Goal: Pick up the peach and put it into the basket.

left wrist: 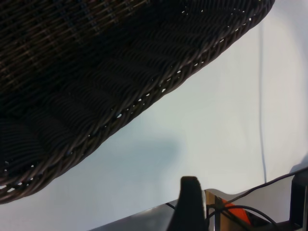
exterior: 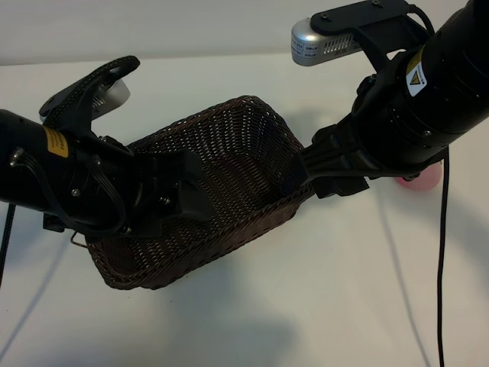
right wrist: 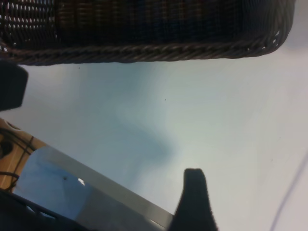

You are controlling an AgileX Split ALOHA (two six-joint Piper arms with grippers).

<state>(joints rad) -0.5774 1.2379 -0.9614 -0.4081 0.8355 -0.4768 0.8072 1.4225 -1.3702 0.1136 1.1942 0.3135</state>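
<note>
- Dark-brown wicker basket (exterior: 229, 176) set at a slant in the middle of the white desk (exterior: 328, 290), open side up, nothing visible on the part of its floor that shows.
- Near-left part of the basket covered by the left arm; left gripper (exterior: 187, 195) hanging over that end, jaws standing well apart, nothing between them.
- From the left wrist view, the braided rim and sloping wall of the basket (left wrist: 110, 72) filling the upper left of the frame, bare desk beside it, with one dark fingertip (left wrist: 190, 192) cut off at the edge; second finger out of frame.
- Right gripper (exterior: 325, 172) just beside the basket's far-right corner, mostly masked by its own black wrist; jaws wide, holding nothing.
- From the right wrist view, rim of the basket (right wrist: 144, 50) along one edge, bare desk below it, one fingertip (right wrist: 194, 192) and a dark blurred block at the side, too close to make out.
- Peach (exterior: 422, 179) on the desk to the right of the basket, well outside it, nearly all hidden behind the right arm; only a pale-pink sliver showing.
- Thin black cable (exterior: 442, 252) trailing down the desk on the right side.
</note>
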